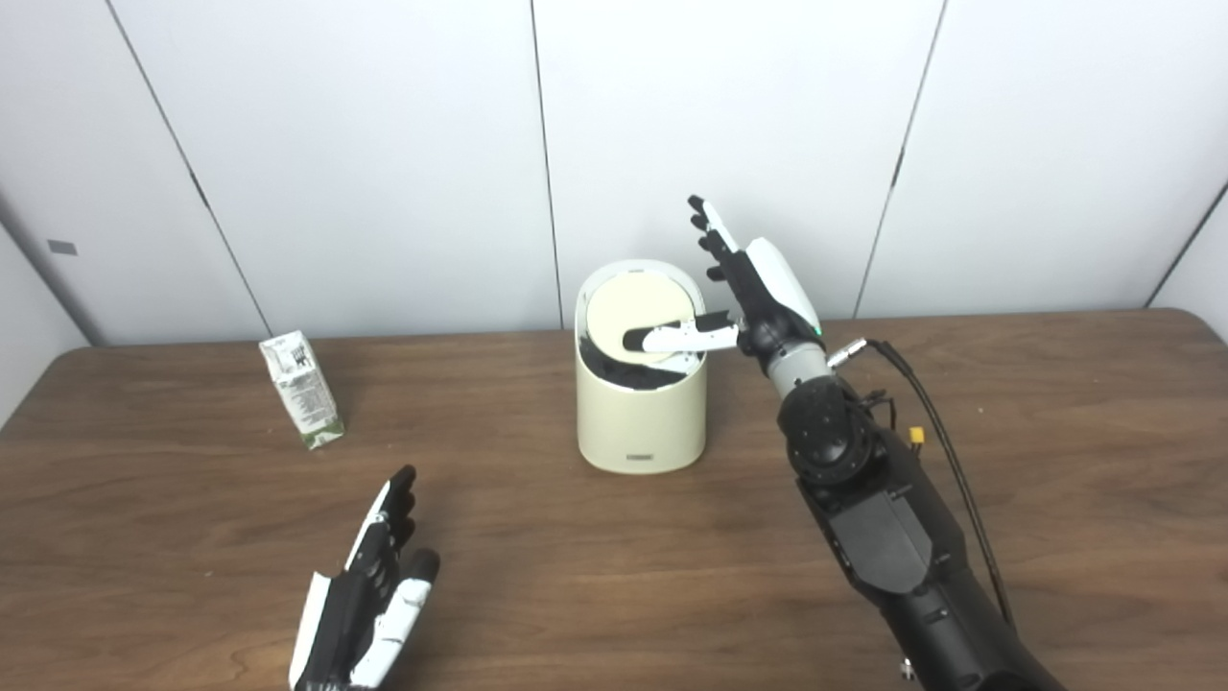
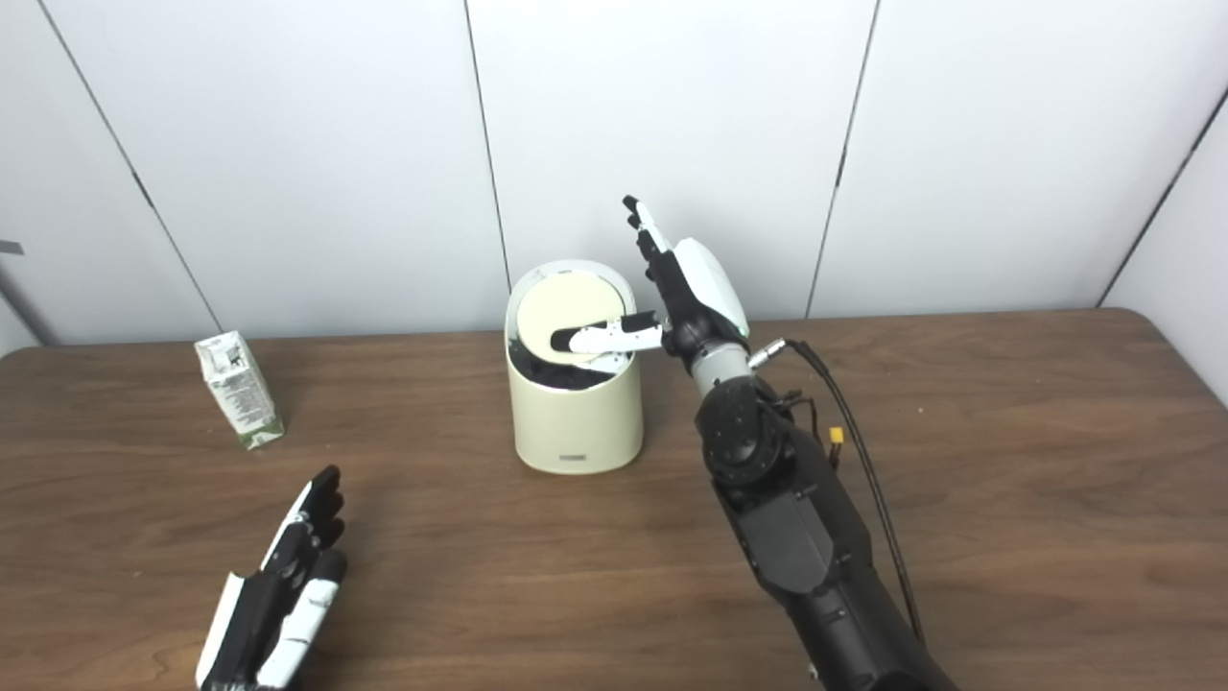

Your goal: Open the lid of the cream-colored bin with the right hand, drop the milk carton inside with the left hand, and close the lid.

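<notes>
While our right hand [image 1: 758, 288] props the bin's [image 1: 641, 422] lid [image 1: 638, 317] ajar, fingers spread and gripping nothing, our left hand [image 1: 369, 595] rests open. Standing far-left on the table [image 1: 614, 576], the milk carton [image 1: 302, 389] looks light and crushable; we'd pinch its flat sides.

The right robot hand [image 1: 758, 288] is raised beside the cream-colored bin [image 1: 640, 413], its fingers [image 1: 715, 235] pointing up and spread, holding nothing. Its thumb [image 1: 676, 338] reaches sideways across the lid [image 1: 638, 317], which is tilted so that a dark gap shows along its near edge. The bin stands on the wooden surface [image 1: 614, 566], just left of this robot hand's wrist. The left robot hand [image 1: 369, 595] lies low over the surface, fingers extended and slightly apart, empty. The milk carton [image 1: 301, 389] stands leaning a little, beyond the left robot hand and to its left, well apart from it and from the bin.
</notes>
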`<state>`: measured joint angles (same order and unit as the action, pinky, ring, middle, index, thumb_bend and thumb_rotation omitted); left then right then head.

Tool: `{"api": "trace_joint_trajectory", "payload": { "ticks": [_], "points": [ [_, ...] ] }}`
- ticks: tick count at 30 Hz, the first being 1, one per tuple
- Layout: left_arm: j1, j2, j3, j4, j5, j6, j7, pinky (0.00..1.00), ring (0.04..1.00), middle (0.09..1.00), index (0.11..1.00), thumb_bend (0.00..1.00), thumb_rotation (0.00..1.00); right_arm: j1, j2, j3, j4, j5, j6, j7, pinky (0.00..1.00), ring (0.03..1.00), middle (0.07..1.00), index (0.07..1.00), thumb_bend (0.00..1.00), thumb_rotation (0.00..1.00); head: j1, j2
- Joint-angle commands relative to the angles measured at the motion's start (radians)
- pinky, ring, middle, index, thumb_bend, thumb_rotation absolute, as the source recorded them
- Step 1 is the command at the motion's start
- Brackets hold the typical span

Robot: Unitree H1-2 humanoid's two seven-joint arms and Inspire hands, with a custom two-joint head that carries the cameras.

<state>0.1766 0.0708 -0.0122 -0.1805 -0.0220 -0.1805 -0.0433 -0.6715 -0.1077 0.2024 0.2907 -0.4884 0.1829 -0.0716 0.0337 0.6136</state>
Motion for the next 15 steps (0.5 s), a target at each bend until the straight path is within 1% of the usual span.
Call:
{"api": "trace_joint_trajectory", "payload": {
  "ticks": [1, 3, 4, 5, 8, 9, 11, 15],
  "points": [
    [0.036, -0.011, -0.007, 0.008, 0.003, -0.012, 0.001, 1.00, 1.000, 1.000, 1.000, 0.71, 0.74, -0.046, -0.015, 0.001, -0.009, -0.023, -0.044, -0.031, 0.81, 0.921, 0.956, 0.980, 0.85, 0.34, 0.001, 0.001],
    [0.034, -0.010, -0.006, 0.013, -0.003, -0.024, -0.004, 1.00, 1.000, 1.000, 1.000, 0.69, 0.74, -0.042, -0.024, 0.010, -0.004, -0.043, -0.064, -0.051, 0.81, 0.914, 0.944, 0.972, 0.85, 0.32, 0.005, 0.001],
    [0.033, -0.010, -0.005, 0.013, -0.006, -0.026, -0.007, 1.00, 1.000, 1.000, 1.000, 0.68, 0.73, -0.041, -0.032, 0.019, -0.001, -0.057, -0.079, -0.060, 0.81, 0.914, 0.940, 0.970, 0.85, 0.30, 0.004, 0.003],
    [0.032, -0.011, -0.004, 0.014, -0.004, -0.027, -0.005, 1.00, 1.000, 1.000, 1.000, 0.68, 0.73, -0.042, -0.042, 0.030, 0.003, -0.076, -0.092, -0.067, 0.83, 0.922, 0.939, 0.972, 0.85, 0.29, 0.007, 0.005],
    [0.032, -0.015, -0.003, 0.018, 0.006, -0.025, -0.002, 1.00, 1.000, 1.000, 1.000, 0.70, 0.74, -0.048, -0.081, 0.076, 0.001, -0.151, -0.115, -0.073, 0.87, 0.933, 0.931, 0.982, 0.86, 0.27, 0.014, 0.005],
    [0.031, -0.016, -0.004, 0.020, 0.007, -0.029, -0.001, 1.00, 1.000, 1.000, 1.000, 0.71, 0.75, -0.053, -0.096, 0.094, -0.001, -0.179, -0.123, -0.077, 0.88, 0.938, 0.930, 0.981, 0.87, 0.25, 0.016, 0.005],
    [0.030, -0.018, -0.006, 0.024, 0.014, -0.038, -0.001, 1.00, 1.000, 1.000, 1.000, 0.69, 0.74, -0.063, -0.121, 0.123, -0.005, -0.230, -0.134, -0.080, 0.89, 0.946, 0.935, 0.977, 0.91, 0.21, 0.021, 0.008],
    [0.029, -0.023, -0.009, 0.021, 0.026, -0.042, 0.002, 1.00, 1.000, 1.000, 1.000, 0.67, 0.73, -0.077, -0.151, 0.146, 0.008, -0.260, -0.179, -0.094, 0.88, 0.951, 0.931, 0.991, 0.97, 0.15, 0.028, 0.013]
  ]
}}
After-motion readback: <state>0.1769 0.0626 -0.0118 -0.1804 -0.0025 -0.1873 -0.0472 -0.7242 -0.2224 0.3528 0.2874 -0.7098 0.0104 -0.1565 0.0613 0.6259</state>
